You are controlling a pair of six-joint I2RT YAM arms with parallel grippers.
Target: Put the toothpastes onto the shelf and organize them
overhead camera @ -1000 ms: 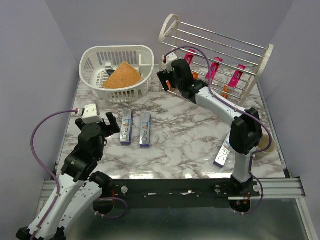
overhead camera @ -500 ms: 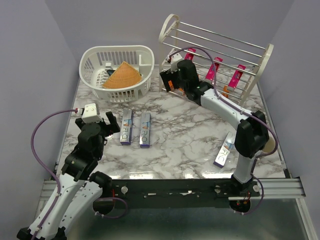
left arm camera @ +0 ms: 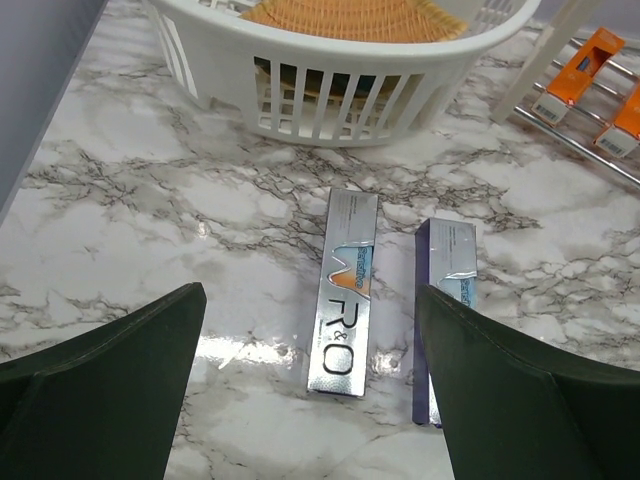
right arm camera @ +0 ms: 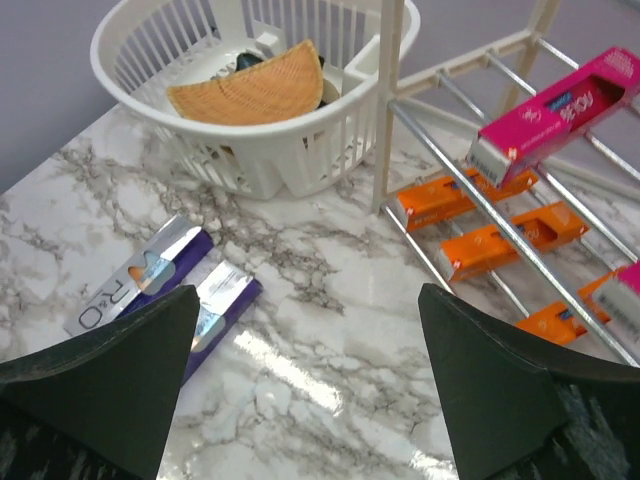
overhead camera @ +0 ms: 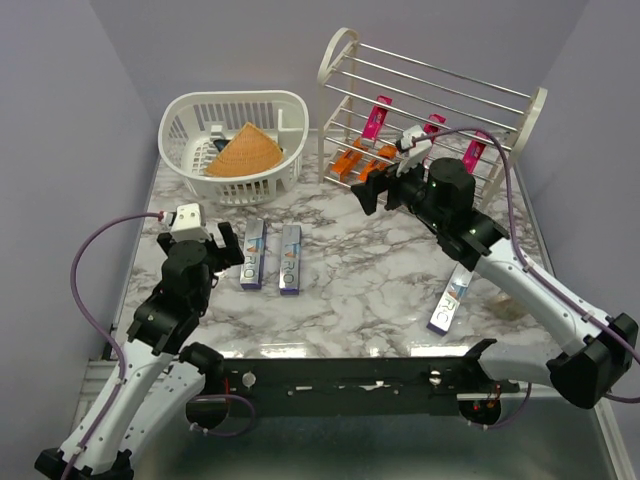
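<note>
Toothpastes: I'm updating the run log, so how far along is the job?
Done: pink cartons and orange cartons sit on the shelf. In hand: nothing; left gripper and right gripper are open, empty. Left: three silver cartons on the table, two by the left gripper, one at the right.

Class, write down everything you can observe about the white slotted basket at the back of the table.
The basket is white plastic, rounded, with a smooth rim and vertically slotted walls. It stands upright on the marble table at the far left, close beside the shelf's arched end; contact is unclear. Inside lies a tan woven cone over something dark.
</note>
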